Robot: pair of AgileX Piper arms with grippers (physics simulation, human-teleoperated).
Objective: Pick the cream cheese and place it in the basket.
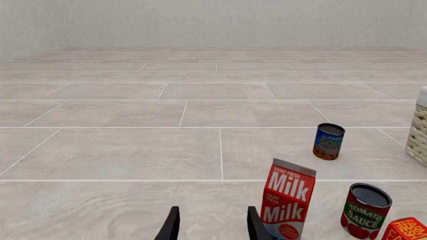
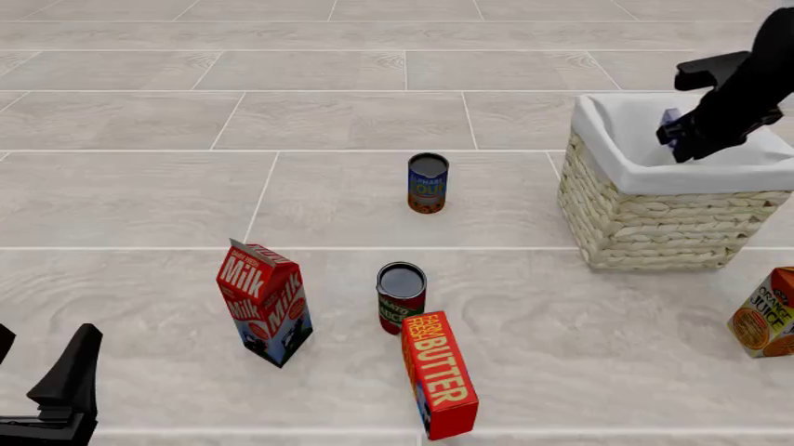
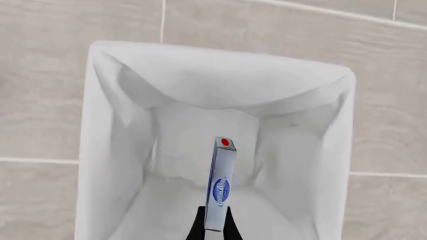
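Observation:
The cream cheese [image 3: 220, 192], a thin blue-and-white box seen edge-on, is pinched between the fingers of my right gripper [image 3: 213, 226]. It hangs over the inside of the basket [image 3: 107, 130], above the white lining. In the front view the right gripper [image 2: 678, 135] reaches down over the wicker basket [image 2: 657, 218] at the right, and a sliver of the cream cheese [image 2: 670, 118] shows at the fingers. My left gripper [image 2: 44, 386] stands open at the near left with nothing in it; its fingers frame bare floor in the left wrist view [image 1: 212, 227].
A milk carton [image 2: 264, 302], a tomato sauce can [image 2: 401, 297] and a red-orange butter box [image 2: 441, 376] stand near the front middle. A soup can [image 2: 427, 183] stands further back. An orange juice carton [image 2: 767, 316] is at the right edge.

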